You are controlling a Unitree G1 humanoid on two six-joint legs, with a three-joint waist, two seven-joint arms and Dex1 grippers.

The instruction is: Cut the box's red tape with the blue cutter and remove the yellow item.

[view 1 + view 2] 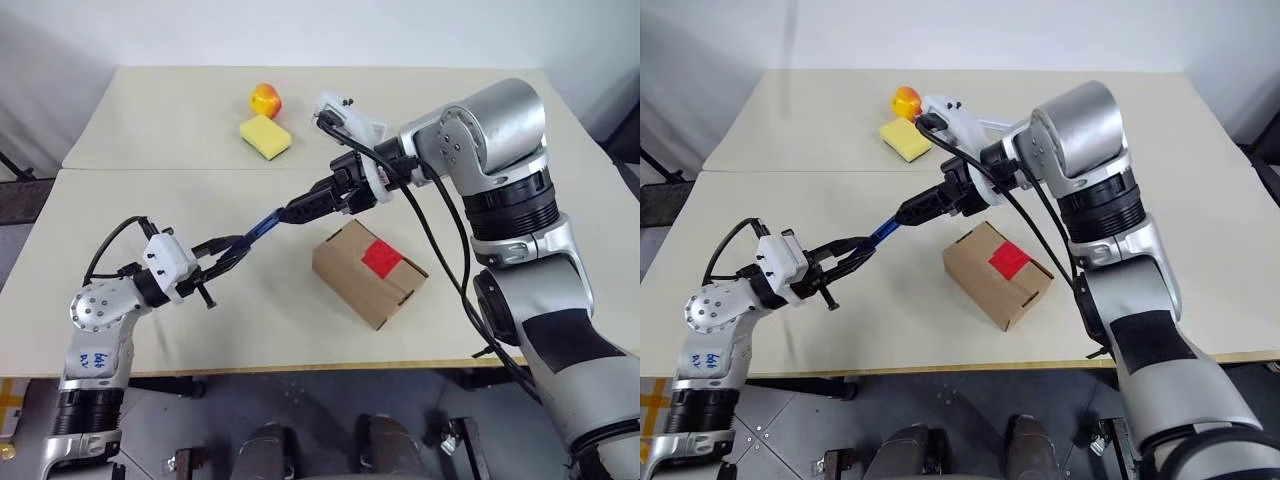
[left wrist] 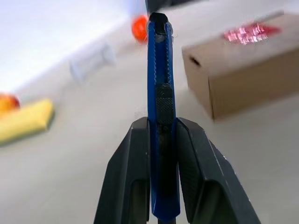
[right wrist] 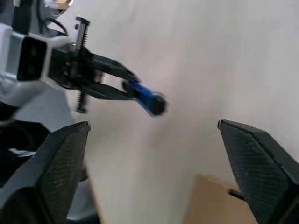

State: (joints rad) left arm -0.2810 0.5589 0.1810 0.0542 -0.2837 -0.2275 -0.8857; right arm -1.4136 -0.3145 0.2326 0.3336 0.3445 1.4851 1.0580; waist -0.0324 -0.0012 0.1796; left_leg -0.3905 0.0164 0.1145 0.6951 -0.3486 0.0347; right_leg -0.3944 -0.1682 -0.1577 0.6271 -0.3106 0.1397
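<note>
Two black fingers of left gripper [image 2: 161, 182] clamped on blue cutter [image 1: 262, 228], held above table [image 1: 150, 300]. Right gripper [image 1: 300, 210] spread wide at cutter's far tip, gripping nothing. Box [image 1: 368, 272], red tape [image 1: 381, 258] intact, just beside.

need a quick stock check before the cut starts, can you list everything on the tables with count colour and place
box: one, brown cardboard, near table, right of middle, flaps shut
red tape: one, red square, on the box's top, uncut
blue cutter: one, blue, held off the table between the two grippers, left of the box
sponge: one, yellow, rectangular, far table
apple: one, yellow-red, far table, just behind the sponge
tables: two, beige, set edge to edge
left gripper: one, black fingers shut on the blue cutter's near end
right gripper: one, black fingers spread wide, at the cutter's far end, above the box's far left corner
</note>
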